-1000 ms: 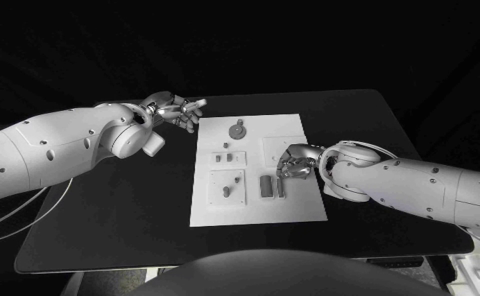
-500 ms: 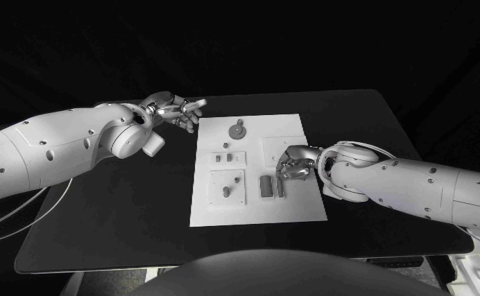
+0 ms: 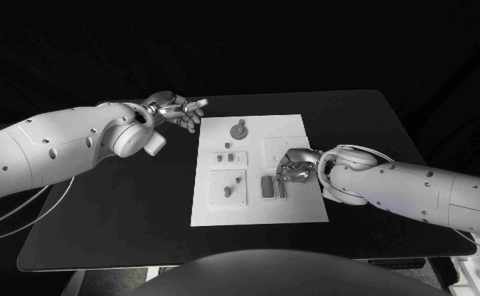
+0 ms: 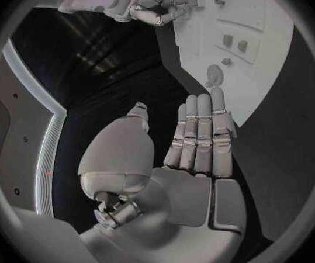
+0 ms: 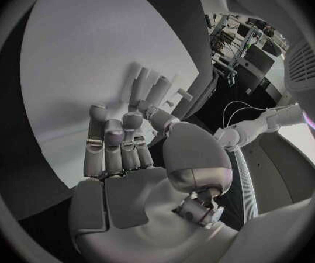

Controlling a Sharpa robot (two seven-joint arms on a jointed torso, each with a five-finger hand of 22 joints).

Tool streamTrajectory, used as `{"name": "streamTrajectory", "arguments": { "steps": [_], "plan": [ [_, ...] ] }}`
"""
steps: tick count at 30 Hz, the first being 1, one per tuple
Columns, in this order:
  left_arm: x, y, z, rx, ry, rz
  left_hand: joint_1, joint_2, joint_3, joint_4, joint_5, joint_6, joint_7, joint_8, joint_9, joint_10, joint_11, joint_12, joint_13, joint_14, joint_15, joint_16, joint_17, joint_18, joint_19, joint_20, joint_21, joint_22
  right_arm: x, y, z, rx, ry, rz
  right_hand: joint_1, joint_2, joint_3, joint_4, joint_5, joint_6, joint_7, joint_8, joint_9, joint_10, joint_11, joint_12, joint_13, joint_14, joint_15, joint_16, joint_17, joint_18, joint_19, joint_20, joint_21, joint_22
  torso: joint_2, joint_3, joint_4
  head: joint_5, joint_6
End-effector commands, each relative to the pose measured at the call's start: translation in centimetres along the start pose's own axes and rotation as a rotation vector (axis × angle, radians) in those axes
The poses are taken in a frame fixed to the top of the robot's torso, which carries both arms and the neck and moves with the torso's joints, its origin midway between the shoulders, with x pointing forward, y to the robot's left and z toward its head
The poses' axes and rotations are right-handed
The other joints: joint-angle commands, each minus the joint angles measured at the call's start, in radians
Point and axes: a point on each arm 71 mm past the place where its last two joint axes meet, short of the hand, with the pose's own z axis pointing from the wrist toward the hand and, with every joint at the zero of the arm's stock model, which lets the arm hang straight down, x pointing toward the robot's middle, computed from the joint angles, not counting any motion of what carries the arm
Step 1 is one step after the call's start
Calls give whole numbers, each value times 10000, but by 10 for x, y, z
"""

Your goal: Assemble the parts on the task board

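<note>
1. The white rectangular task board [image 3: 258, 171] lies flat in the middle of the black desk [image 3: 130, 199], with small grey parts on it: a round disc-shaped piece [image 3: 237, 129] near the far edge, two small pegs [image 3: 229, 159] on a raised square, and a dark upright bar [image 3: 266, 186] on the near-right area
2. The silver right hand [image 3: 295, 166] is low over the board, fingers curled over the narrow grey pieces just beside that bar; from the right wrist view [image 5: 121, 152] the fingers bend towards pale slim pieces, but whether anything is actually pinched I cannot tell
3. Risk here: if those curled fingers drag sideways, they could knock the bar over or nudge the neighbouring piece out of its seat, since everything there sits close together
4. A second risk, in my judgement: pressing down off-centre could shift the whole board on the smooth desk, as nothing visibly clamps it
5. The silver left hand [image 3: 178, 111] hovers off the board's far-left corner, fingers spread, holding nothing; the left wrist view [image 4: 194, 152] confirms an empty palm
6. Hard to read: the right hand's fingertips cover the contact spot, and the parts are too small to tell seated from loose
</note>
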Motion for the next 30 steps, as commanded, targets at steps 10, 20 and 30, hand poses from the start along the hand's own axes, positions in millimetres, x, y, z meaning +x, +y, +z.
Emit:
{"name": "streamTrajectory", "arguments": {
  "steps": [10,20,30],
  "plan": [
    [2,-2,1,64,208,12,-64,62,69,5,20,-64,-3,27,-16,-23,-39,-56,-3,-82,-20,39,-14,199,79,-14,-38,15,3,0,0,-169,-29,-81,-62,38,40,32,68,4,27,33,-25,18,-63,22,-4,8,-69,45,14,76,-4,4,33,110,1,-12,-6,-25,1],
    [2,-2,0,43,204,12,-67,74,66,4,20,-65,-3,29,-16,-24,-39,-56,-3,-83,-19,39,-15,199,78,-14,-40,16,-1,-3,0,-56,-587,-68,131,-544,101,-129,23,-446,173,-202,-178,-131,70,-30,-10,-67,17,-13,10,76,-43,-20,4,95,-3,-22,3,-48,1],
    [2,-1,0,25,196,13,-66,81,62,3,20,-67,-3,30,-17,-25,-39,-56,-3,-84,-19,40,-15,200,77,-15,-42,17,-2,-4,-1,-18,-648,-40,282,-1036,-20,-94,-215,-939,362,-432,-340,-331,254,-26,3,-177,188,-47,25,76,-107,44,-47,75,0,-13,-2,-33,1]
  ]
}}
